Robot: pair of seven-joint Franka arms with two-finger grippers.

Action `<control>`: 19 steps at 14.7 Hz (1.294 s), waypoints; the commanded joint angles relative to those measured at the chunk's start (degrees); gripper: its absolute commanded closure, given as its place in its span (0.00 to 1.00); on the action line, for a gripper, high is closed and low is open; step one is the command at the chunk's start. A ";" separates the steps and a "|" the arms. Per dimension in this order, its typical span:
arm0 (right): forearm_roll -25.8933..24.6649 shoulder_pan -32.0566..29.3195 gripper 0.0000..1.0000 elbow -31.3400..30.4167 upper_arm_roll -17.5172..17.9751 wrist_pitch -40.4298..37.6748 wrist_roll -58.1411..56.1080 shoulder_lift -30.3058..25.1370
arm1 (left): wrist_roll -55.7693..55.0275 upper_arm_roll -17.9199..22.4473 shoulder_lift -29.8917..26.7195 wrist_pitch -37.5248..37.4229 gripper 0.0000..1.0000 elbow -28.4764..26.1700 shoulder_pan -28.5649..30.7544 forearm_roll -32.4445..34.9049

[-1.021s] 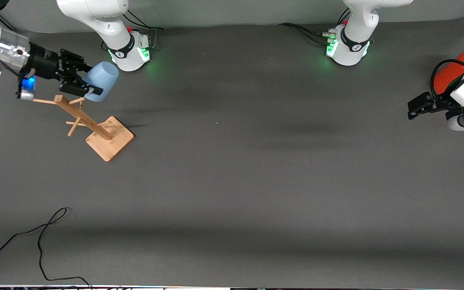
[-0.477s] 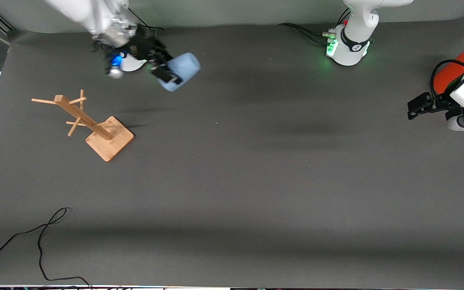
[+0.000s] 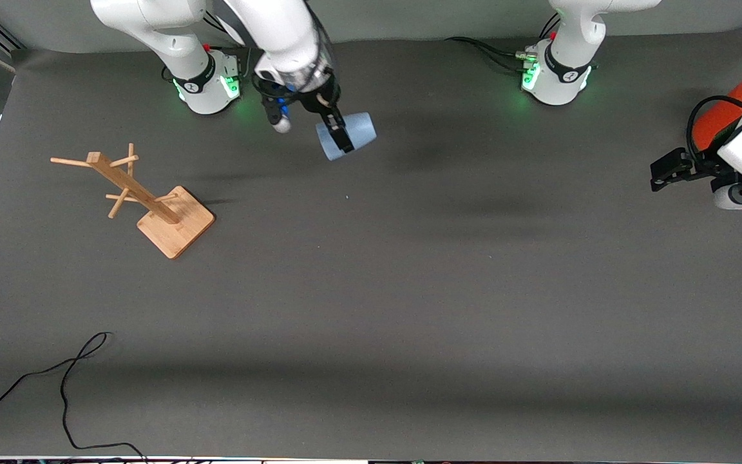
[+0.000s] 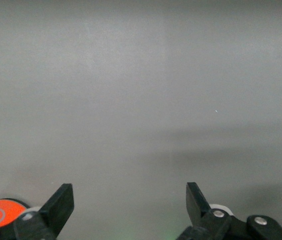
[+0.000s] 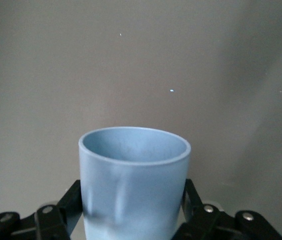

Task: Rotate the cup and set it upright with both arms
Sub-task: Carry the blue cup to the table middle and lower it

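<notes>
Over grey table [image 3: 371, 290], right fingers [image 3: 342, 139] clamp cup [image 3: 355, 132]; left fingers [image 3: 667, 173] wide.

We find no readable text, label or number. Round dark marks on right arm base [image 3: 202, 82] and left arm base [image 3: 561, 74] collars — too small to make out.

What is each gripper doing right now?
Left gripper: open, holding nothing.
Right gripper: shut on the light-blue cup, above the table.
</notes>
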 commanded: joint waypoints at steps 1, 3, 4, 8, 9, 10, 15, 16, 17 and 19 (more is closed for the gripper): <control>-15.67 4.03 0.37 6.47 0.22 1.00 14.07 14.34 | -0.34 0.14 -0.75 -0.18 0.00 -0.77 -0.34 -0.15; -27.62 7.10 0.37 8.74 0.30 1.00 23.57 22.68 | -0.34 0.14 -0.75 -0.45 0.00 -0.94 -0.34 -0.06; -32.29 8.25 0.37 10.06 0.30 1.00 27.18 26.73 | -0.34 0.14 -0.75 -0.45 0.00 -0.94 -0.34 -0.06; -41.65 11.42 0.37 11.83 0.22 0.48 33.80 36.07 | -0.43 0.14 -0.92 -0.62 0.00 -0.94 -0.34 -0.15; -42.61 11.77 0.37 11.75 0.13 0.39 34.86 36.95 | -0.43 0.14 -0.92 -0.63 0.00 -0.94 -0.34 -0.15; -43.49 11.95 0.37 11.75 0.13 0.39 36.08 37.57 | -0.43 0.14 -0.92 -0.63 0.00 -0.94 -0.34 -0.15; -47.71 14.32 0.36 11.75 -0.22 0.30 40.39 40.82 | -0.43 -0.21 -1.01 -1.15 0.00 -1.03 -0.43 -0.15; -48.59 14.32 0.36 11.84 -0.22 0.30 40.66 41.79 | -0.51 -0.21 -1.01 -1.15 0.00 -1.03 -0.43 -0.15; -49.56 14.32 0.36 11.75 -0.22 0.30 41.45 42.32 | -0.52 -0.21 -1.01 -1.15 0.00 -1.12 -0.43 -0.15; -51.23 14.32 0.32 11.75 -0.22 0.30 42.68 43.20 | -0.52 -0.30 -1.01 -1.15 0.00 -1.21 -0.51 -0.15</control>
